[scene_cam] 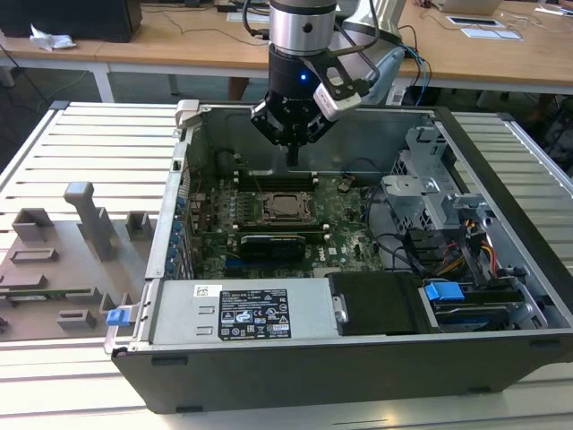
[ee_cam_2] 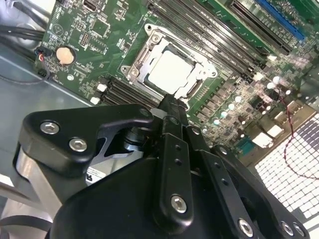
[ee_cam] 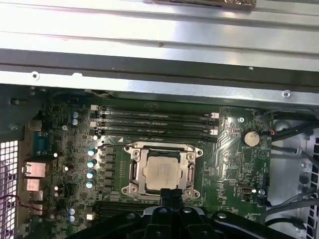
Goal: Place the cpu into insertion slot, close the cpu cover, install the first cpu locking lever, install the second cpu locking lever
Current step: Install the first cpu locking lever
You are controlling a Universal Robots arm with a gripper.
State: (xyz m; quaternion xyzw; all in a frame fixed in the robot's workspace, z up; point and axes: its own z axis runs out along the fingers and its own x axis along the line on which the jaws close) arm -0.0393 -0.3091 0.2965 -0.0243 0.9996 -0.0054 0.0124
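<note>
The cpu [ee_cam: 160,171] sits in its socket on the green motherboard, silver-grey top up, seen also in the second wrist view [ee_cam_2: 172,72] and the exterior view [scene_cam: 285,207]. The cpu cover [ee_cam: 134,169], a silvery frame [ee_cam_2: 144,55], lies flat around the chip. My gripper [scene_cam: 293,154] hangs above the socket's far edge inside the open computer case, not touching it. Its black fingers [ee_cam_2: 172,107] are pressed together with nothing between them; the tips [ee_cam: 172,195] point at the socket's rim. I cannot make out how the locking levers stand.
The case's metal wall [scene_cam: 358,134] rises behind the gripper. Memory slots [ee_cam: 154,119] run beside the socket. A black card [scene_cam: 273,244] lies near it, a drive cage [scene_cam: 430,193] and cables on the exterior view's right. A grey fixture board [scene_cam: 54,260] lies left of the case.
</note>
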